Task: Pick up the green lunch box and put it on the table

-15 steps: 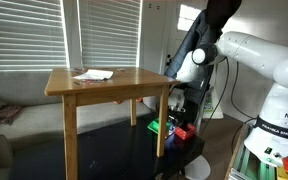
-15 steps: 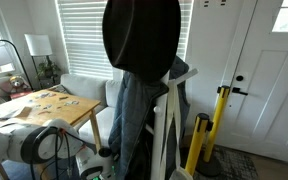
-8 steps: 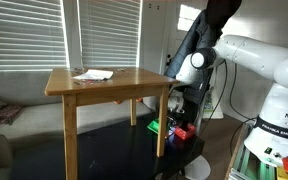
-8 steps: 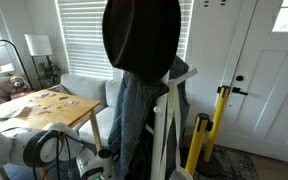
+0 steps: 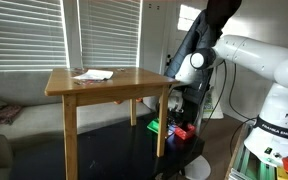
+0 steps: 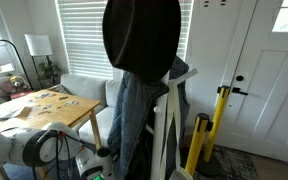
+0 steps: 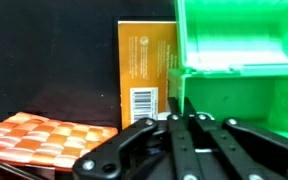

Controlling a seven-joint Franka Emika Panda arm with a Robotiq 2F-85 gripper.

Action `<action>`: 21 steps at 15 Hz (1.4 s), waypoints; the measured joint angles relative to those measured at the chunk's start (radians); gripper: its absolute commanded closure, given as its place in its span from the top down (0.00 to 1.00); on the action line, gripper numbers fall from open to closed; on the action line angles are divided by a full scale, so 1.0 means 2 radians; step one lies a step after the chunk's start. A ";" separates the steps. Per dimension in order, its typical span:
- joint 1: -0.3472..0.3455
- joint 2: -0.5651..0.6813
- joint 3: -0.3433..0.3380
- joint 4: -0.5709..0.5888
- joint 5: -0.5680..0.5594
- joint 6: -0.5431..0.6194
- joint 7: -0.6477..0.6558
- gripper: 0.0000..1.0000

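The green lunch box (image 7: 234, 50) fills the upper right of the wrist view, with its thin left wall running down between my fingers. My gripper (image 7: 180, 112) is shut on that wall. In an exterior view the lunch box (image 5: 154, 127) shows as a small green patch low beside the table's leg, on the black platform, with my gripper (image 5: 174, 118) reaching down to it. The wooden table (image 5: 134, 82) stands tall to the left, and its top also shows in an exterior view (image 6: 59, 108).
A white paper (image 5: 92, 74) lies on the table top. A small red object (image 5: 181, 131) sits by the lunch box. An orange carton (image 7: 144, 70) and an orange woven piece (image 7: 49, 138) lie beside it. A coat stand (image 6: 144, 90) blocks much of one view.
The arm's white wrist section is in about the same place. The lunch box, the table and the paper have not moved.
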 measured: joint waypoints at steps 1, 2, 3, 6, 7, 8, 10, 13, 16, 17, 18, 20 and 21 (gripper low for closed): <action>0.001 -0.001 -0.001 0.000 0.000 0.001 0.000 0.01; 0.001 -0.002 -0.002 0.000 0.000 0.003 0.000 0.01; 0.001 -0.005 -0.002 -0.002 0.000 0.005 0.000 0.01; 0.001 -0.035 -0.002 -0.028 0.000 0.013 0.000 0.01; 0.002 -0.051 -0.002 -0.043 0.000 0.013 0.000 0.01; 0.003 -0.069 -0.002 -0.062 0.000 0.013 0.000 0.01; 0.006 -0.110 -0.003 -0.107 0.000 0.004 0.000 0.01; 0.025 -0.170 -0.020 -0.184 -0.001 -0.010 0.001 0.01; 0.047 -0.226 -0.042 -0.260 -0.010 -0.023 -0.002 0.01; 0.051 -0.247 -0.047 -0.288 -0.017 -0.027 -0.005 0.01; 0.054 -0.268 -0.051 -0.315 -0.025 -0.028 -0.008 0.01; 0.057 -0.312 -0.058 -0.367 -0.041 -0.028 -0.014 0.01; 0.058 -0.334 -0.063 -0.390 -0.050 -0.027 -0.016 0.01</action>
